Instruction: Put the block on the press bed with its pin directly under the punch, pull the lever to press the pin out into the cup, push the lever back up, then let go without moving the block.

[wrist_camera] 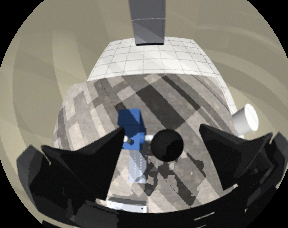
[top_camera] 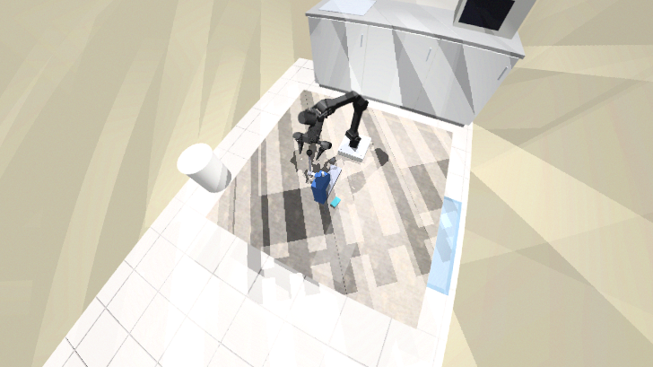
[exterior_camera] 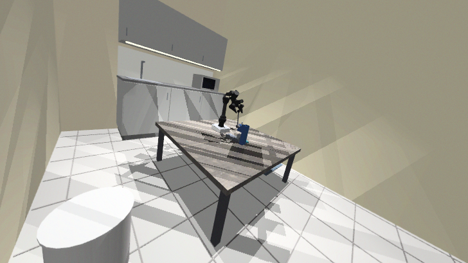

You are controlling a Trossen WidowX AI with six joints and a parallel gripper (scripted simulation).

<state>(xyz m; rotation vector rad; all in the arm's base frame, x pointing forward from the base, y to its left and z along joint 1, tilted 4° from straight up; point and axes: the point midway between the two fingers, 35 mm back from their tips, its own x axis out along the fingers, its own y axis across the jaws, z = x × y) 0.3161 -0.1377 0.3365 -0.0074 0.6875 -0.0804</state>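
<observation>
The blue press [top_camera: 320, 188] [exterior_camera: 243, 135] [wrist_camera: 130, 119] stands on the table, with its pale bed plate [top_camera: 335, 179] [wrist_camera: 137, 167] reaching toward the arm's base. Its lever stands upright beside it, topped by a black knob [top_camera: 309, 152] [exterior_camera: 238, 110] [wrist_camera: 167, 145]. My gripper [top_camera: 309, 155] [exterior_camera: 238, 111] [wrist_camera: 163, 129] is open, with its fingertips at about knob height, one on each side of the knob. Nothing is gripped. A small turquoise piece [top_camera: 335, 202] lies beside the press. I cannot make out the block, its pin, the punch tip or the cup clearly.
The arm's white base [top_camera: 351, 151] [exterior_camera: 220, 127] stands on the table [top_camera: 385, 247] [exterior_camera: 207, 157] near the press. A white cylinder [top_camera: 204, 167] [exterior_camera: 86, 222] [wrist_camera: 248, 118] stands on the floor beside the table. A kitchen counter [top_camera: 409, 30] with a microwave is behind the arm.
</observation>
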